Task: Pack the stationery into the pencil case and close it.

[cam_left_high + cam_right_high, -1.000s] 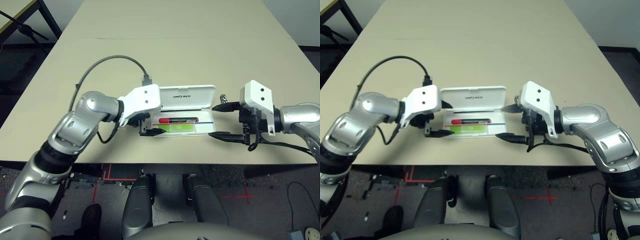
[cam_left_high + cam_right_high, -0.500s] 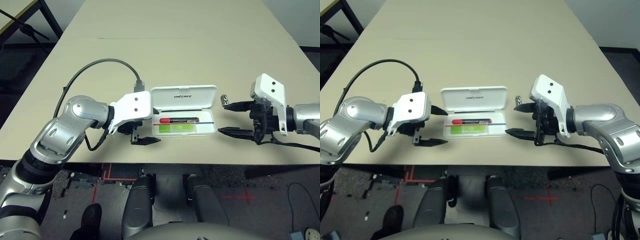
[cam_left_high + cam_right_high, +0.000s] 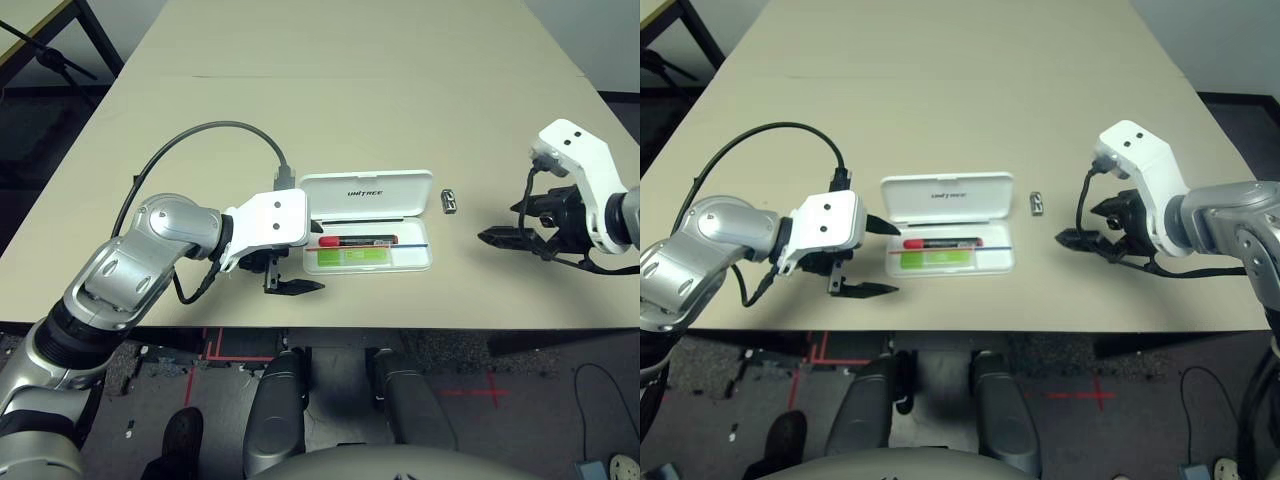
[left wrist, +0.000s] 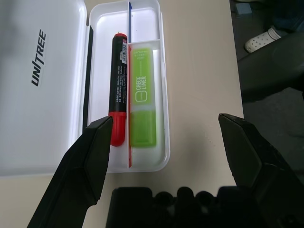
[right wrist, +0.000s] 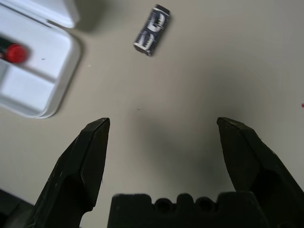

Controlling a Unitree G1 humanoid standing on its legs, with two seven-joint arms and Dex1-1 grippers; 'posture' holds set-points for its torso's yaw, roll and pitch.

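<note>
The white pencil case (image 3: 416, 262) lies open near the table's front edge, its lid (image 3: 368, 195) folded back flat. Side by side in its tray lie the black marker (image 3: 355, 241) with a red cap and the light green highlighter (image 4: 142, 95). A tiny black-and-silver piece (image 3: 451, 201) rests on the table just right of the case, also seen from the right wrist (image 5: 151, 30). My left gripper (image 3: 883, 258) stands open at the case's left end, holding nothing. My right gripper (image 5: 162, 122) is open and empty, well to the right of the small piece.
The beige table (image 3: 350, 100) stretches far back with a seam across it. A black cable (image 3: 200, 130) loops over the table from my left wrist. The front edge runs close below the case. A dark stand (image 3: 50, 55) is off the table at the far left.
My left gripper drew back leftward off the case's end. My right gripper pulled away to the right, leaving the small black-and-silver piece in plain sight.
</note>
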